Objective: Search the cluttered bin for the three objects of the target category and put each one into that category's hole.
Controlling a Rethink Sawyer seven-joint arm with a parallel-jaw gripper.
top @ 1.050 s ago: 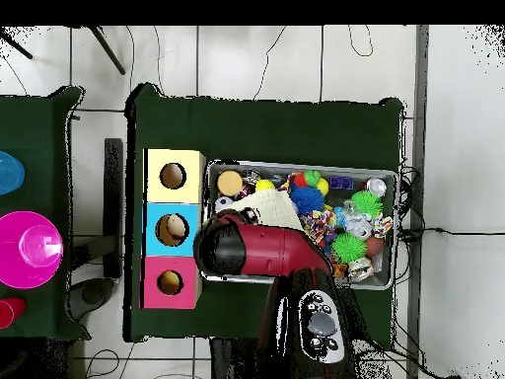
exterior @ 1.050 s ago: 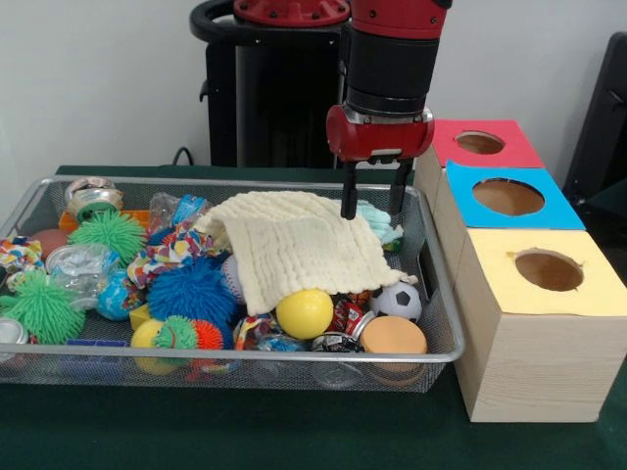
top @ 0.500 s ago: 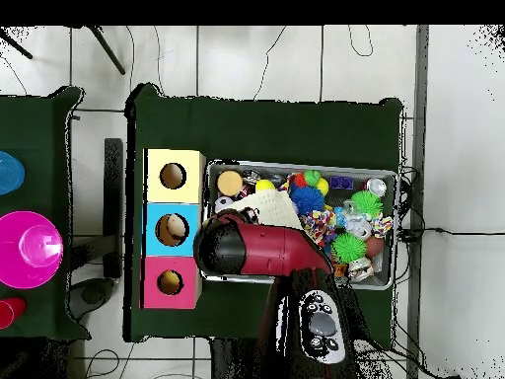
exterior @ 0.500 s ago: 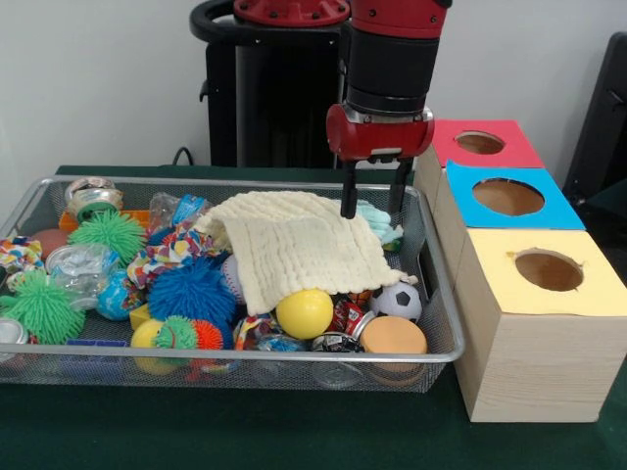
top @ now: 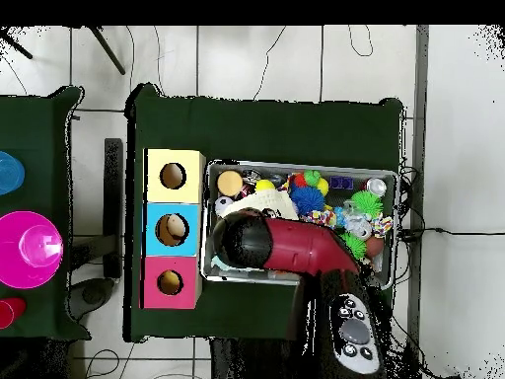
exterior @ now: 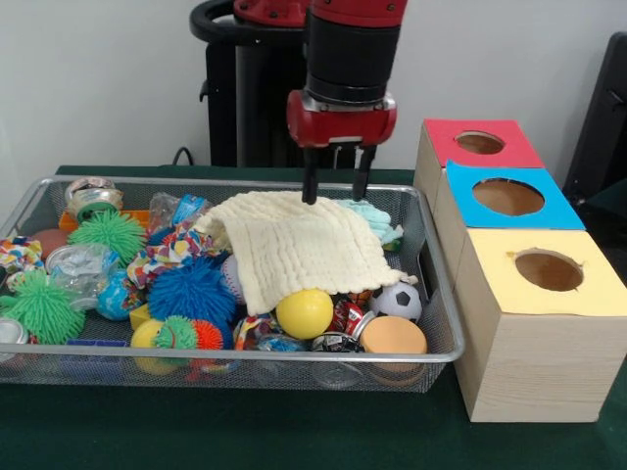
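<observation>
A wire mesh bin (exterior: 439,323) holds a jumble of toys. A cream waffle cloth (exterior: 294,245) is draped over the middle of the pile. My gripper (exterior: 335,196) hangs open just above the cloth's far edge, with nothing between its fingers. A pale teal cloth (exterior: 377,219) lies to its right. Near the front of the bin are a yellow ball (exterior: 305,313), a small soccer ball (exterior: 398,301) and an orange disc (exterior: 392,336). In the overhead view the red arm (top: 286,247) covers the bin's middle and hides the gripper.
Three wooden boxes stand right of the bin, with red (exterior: 480,143), blue (exterior: 506,197) and yellow (exterior: 549,269) tops, each with a round hole. A blue spiky ball (exterior: 193,291), green spiky balls (exterior: 41,306) and crumpled plastic bottles (exterior: 83,261) fill the bin's left side.
In the front view my gripper has shifted left and slightly up, from above the teal cloth to above the cream cloth's far edge. It stays open. Nothing in the bin has moved.
</observation>
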